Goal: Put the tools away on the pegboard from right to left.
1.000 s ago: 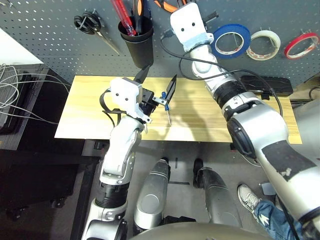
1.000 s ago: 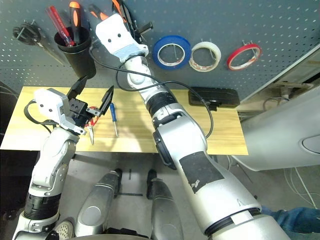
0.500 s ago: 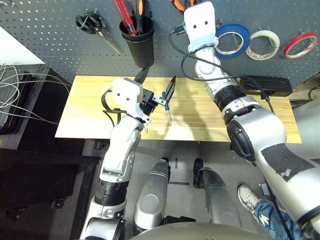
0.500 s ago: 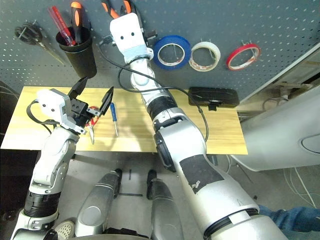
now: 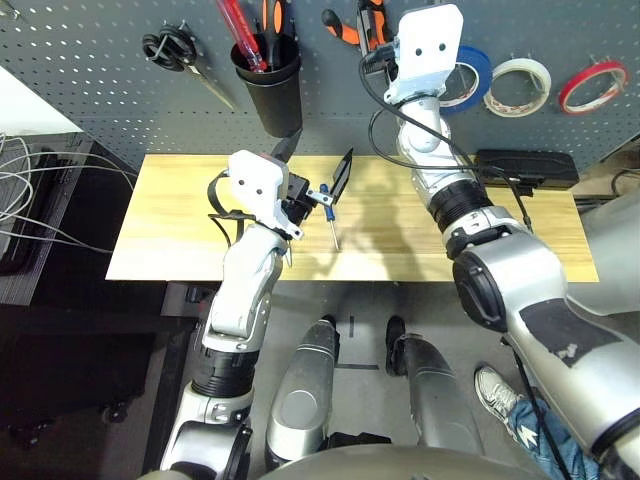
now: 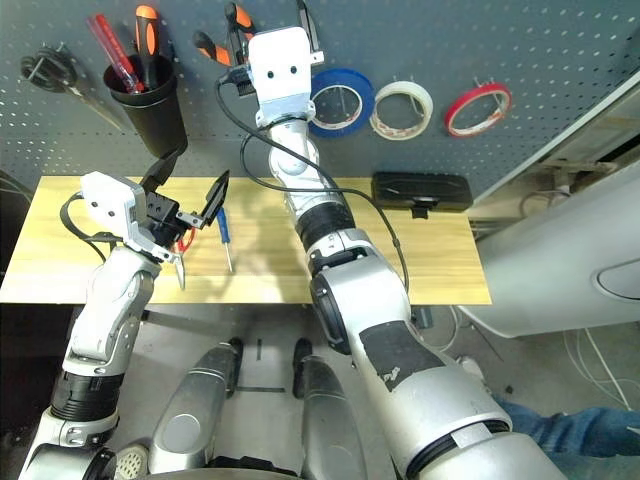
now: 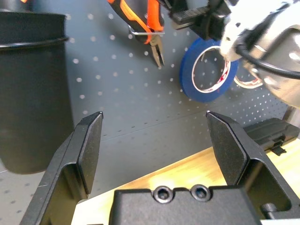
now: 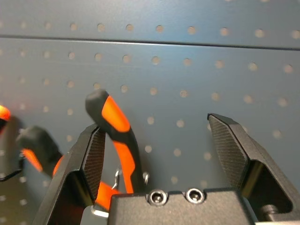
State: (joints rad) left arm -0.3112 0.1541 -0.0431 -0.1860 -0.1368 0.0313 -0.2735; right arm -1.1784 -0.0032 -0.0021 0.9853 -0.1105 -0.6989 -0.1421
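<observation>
We can't see all of the scissors (image 6: 182, 263) on the table: the left gripper (image 6: 182, 212) covers part of them. Part of the pliers (image 6: 236, 40) is hidden from us by the right gripper, and in the right wrist view their lower part goes behind its mount. We see the blue tape ring (image 5: 466, 78) partly covered by the right arm (image 5: 432, 140). The far black cup (image 6: 148, 105) hides the lower end of the screwdriver (image 6: 147, 45) standing in it.

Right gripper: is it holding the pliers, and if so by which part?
Nothing is held: the right gripper stands open, and the pliers hang from the pegboard's metal hook.
</observation>
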